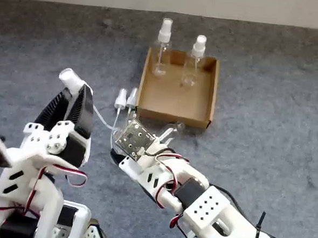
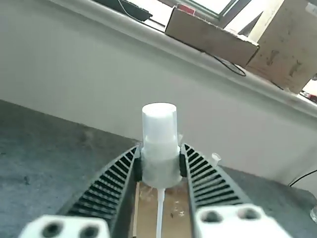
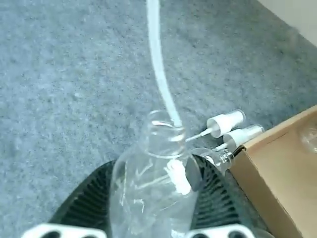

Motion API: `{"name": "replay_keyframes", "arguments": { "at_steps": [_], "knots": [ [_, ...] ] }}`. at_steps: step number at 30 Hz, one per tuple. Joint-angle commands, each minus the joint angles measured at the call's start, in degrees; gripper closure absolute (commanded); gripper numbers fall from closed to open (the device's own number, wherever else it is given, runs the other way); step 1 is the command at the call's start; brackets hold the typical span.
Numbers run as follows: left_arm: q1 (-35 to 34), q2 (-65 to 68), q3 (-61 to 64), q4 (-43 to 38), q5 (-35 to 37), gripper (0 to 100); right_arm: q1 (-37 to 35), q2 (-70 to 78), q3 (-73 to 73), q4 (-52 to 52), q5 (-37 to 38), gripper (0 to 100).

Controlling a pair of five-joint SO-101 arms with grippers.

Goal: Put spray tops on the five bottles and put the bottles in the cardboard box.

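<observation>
Bottles (image 1: 162, 54) capped in the box (image 1: 172, 117), upper centre: two of five; your left gripper (image 2: 159, 158) pinches a top (image 2: 159, 129), right gripper (image 3: 156, 173) a bottle (image 3: 148, 203).

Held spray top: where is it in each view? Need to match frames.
High view: spray top at upper left, in the left claw, its tube trailing toward the other arm.
Left wrist view: spray top at centre, clamped between the left claw's fingers.
Right wrist view: its tube entering the neck of the bottle in the right claw.
Shared landmark: the box.
</observation>
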Motion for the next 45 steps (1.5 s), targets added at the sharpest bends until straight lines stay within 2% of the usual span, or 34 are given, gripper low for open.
{"name": "replay_keyframes", "arguments": {
  "at_steps": [1,11,18,23,28,41,45],
  "knots": [
    [1.01,-0.48,1.54,0.0,-0.79,100,-0.48,-0.48,-0.57,-1.27,-0.35,99.5],
    [1.01,-0.48,5.85,0.0,-0.97,100,-0.31,-1.19,-0.57,-1.1,0.0,99.5],
    [1.1,-0.48,10.59,0.18,-3.08,100,-0.22,-14.81,0.04,-0.92,-0.26,99.5],
    [8.31,-0.57,13.14,-0.09,-3.69,100,-0.13,-17.45,2.24,-1.19,-0.35,99.5],
    [13.85,-0.57,13.67,0.18,-8.09,100,-0.04,-15.69,2.33,-1.27,-0.35,99.5],
    [13.67,-0.66,19.38,0.18,-8.44,100,0.13,-18.68,2.42,-0.92,-0.44,99.5],
    [13.67,-0.66,19.38,0.26,-8.44,100,4.35,-24.31,2.59,-0.75,-0.44,99.5]
  ]
}}
